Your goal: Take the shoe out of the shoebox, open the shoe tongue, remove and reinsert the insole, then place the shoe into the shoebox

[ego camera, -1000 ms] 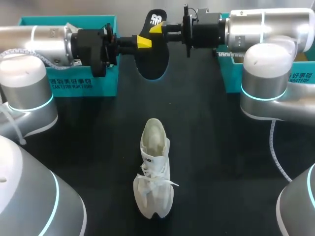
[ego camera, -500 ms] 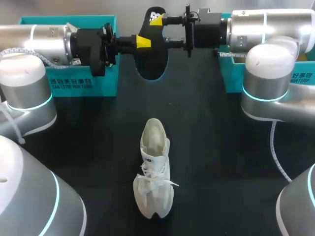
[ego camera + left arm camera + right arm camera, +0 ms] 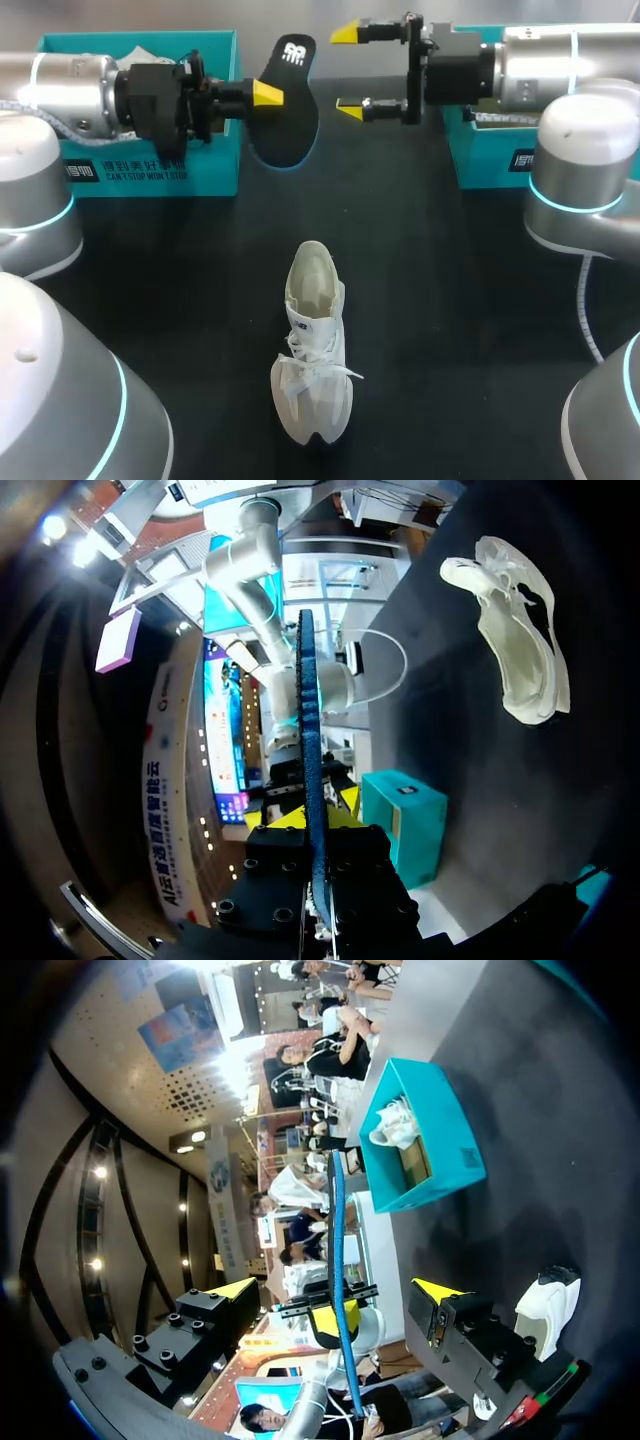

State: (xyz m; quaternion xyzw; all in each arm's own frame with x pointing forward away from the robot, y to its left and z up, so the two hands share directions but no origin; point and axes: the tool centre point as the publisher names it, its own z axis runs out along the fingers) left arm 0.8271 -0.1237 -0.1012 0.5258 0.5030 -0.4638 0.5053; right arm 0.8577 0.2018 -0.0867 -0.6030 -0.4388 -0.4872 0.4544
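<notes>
Lying nearest on the black table (image 3: 450,300), the white shoe (image 3: 312,350) rests on its sole, toe towards the robot, well apart from both grippers; farther back, the left gripper (image 3: 266,95) is clamped on the dark insole (image 3: 285,130), seen edge-on between its fingers in the left wrist view; just beside it, the right gripper (image 3: 349,68) stands spread wide, holding nothing, its tips clear of the insole; behind them sit the left shoebox (image 3: 210,160) and right shoebox (image 3: 490,160).

The black table (image 3: 450,330) carries a white shoe (image 3: 313,345) at its middle, a teal shoebox (image 3: 150,170) far left, and a second teal shoebox (image 3: 500,165) far right.
</notes>
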